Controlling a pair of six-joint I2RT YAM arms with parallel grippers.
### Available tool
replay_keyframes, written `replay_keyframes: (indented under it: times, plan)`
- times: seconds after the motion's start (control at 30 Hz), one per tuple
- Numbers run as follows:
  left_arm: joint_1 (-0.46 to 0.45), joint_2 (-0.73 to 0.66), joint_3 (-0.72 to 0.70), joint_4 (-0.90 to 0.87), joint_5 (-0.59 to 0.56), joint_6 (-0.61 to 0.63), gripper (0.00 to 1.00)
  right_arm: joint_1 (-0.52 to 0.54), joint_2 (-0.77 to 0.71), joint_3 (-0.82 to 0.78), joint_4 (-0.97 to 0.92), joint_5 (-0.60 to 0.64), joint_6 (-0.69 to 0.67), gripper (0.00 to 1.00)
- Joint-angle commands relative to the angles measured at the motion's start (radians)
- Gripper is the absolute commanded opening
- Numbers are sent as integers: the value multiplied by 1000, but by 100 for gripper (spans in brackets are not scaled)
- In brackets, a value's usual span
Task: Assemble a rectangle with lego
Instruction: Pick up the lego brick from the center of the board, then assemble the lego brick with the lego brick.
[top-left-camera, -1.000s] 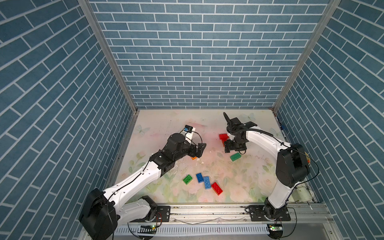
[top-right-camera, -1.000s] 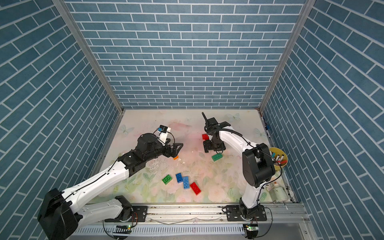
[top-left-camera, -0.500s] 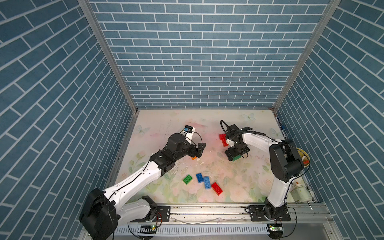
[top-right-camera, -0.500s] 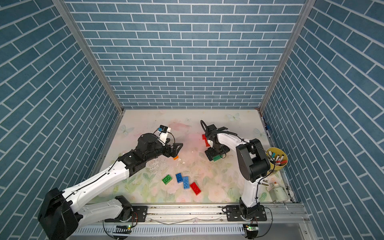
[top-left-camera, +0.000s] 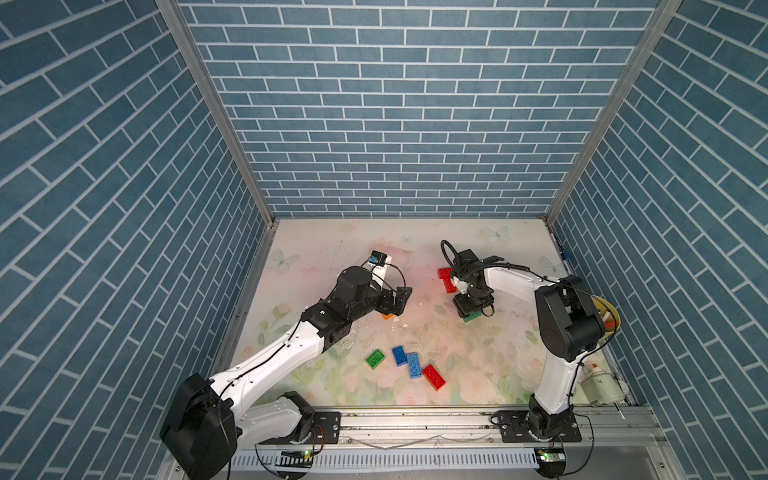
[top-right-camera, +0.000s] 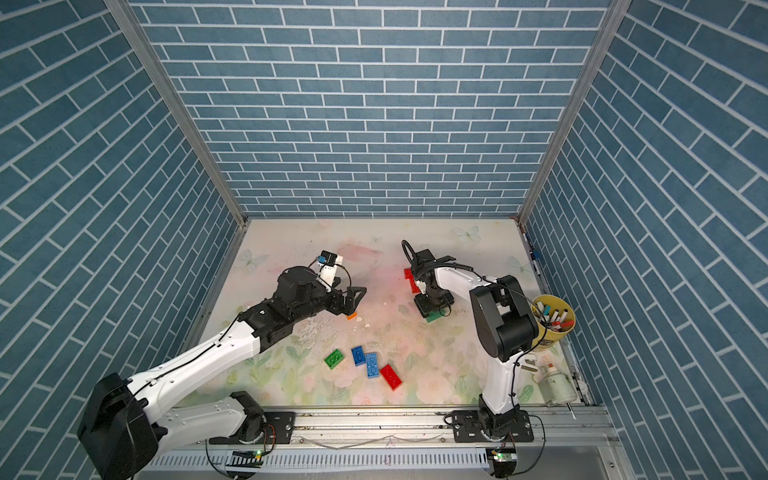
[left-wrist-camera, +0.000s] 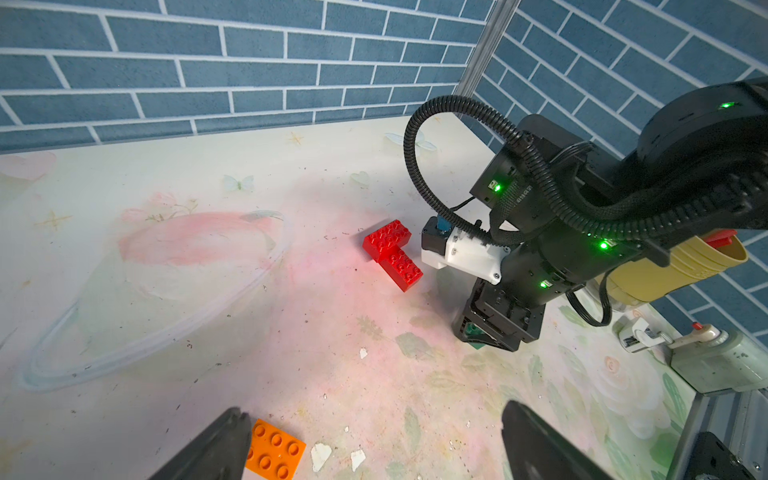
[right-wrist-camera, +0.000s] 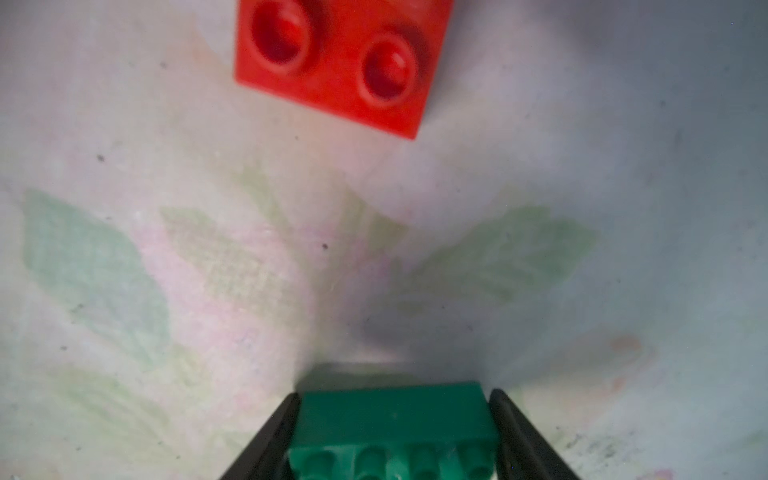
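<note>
No legible text anywhere.

Blue brick-patterned walls (top-left-camera: 395, 104), joined at bare metal corner posts (top-left-camera: 216, 112), close in three sides of a pale floral worktop (top-left-camera: 332, 249) printed with butterflies and leaves. Towards the right edge, in a top view, stands a yellow cup (top-right-camera: 552, 330) upright and crowded with marker pens (top-right-camera: 555, 316). Near it, closer to the front right corner, a white bottle (top-right-camera: 555, 384) lies on its side. A metal rail (top-right-camera: 374, 419) runs along the front edge. White flakes (left-wrist-camera: 322, 455) dot the scuffed surface, and a faint oval line (left-wrist-camera: 158, 332) rings a pink blotch
</note>
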Motion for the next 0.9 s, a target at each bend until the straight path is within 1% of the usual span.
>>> replay_keyframes:
  times: [0.0, 0.17, 0.33, 0.57, 0.63, 0.73, 0.87]
  plan:
    - [-5, 8, 25, -8, -4, 9, 100, -2, -34, -14, -14, -8, 29, 60]
    - [-4, 11, 25, -6, -4, 9, 100, -1, -63, 31, -47, 17, 112, 59]
    - [-4, 17, 26, -5, 2, 6, 100, -2, -48, 181, -120, -4, 176, 58]
    - [-4, 6, 25, -6, -2, 7, 100, -3, 119, 420, -206, 16, 195, 58]
    - [-4, 6, 25, -6, -1, 7, 100, -4, 160, 467, -210, 11, 201, 58]
    - [-5, 5, 25, -6, 0, 7, 100, -4, 208, 521, -212, 4, 210, 58]
    - [-3, 3, 25, -4, 3, 7, 100, -4, 238, 553, -198, 0, 220, 58]
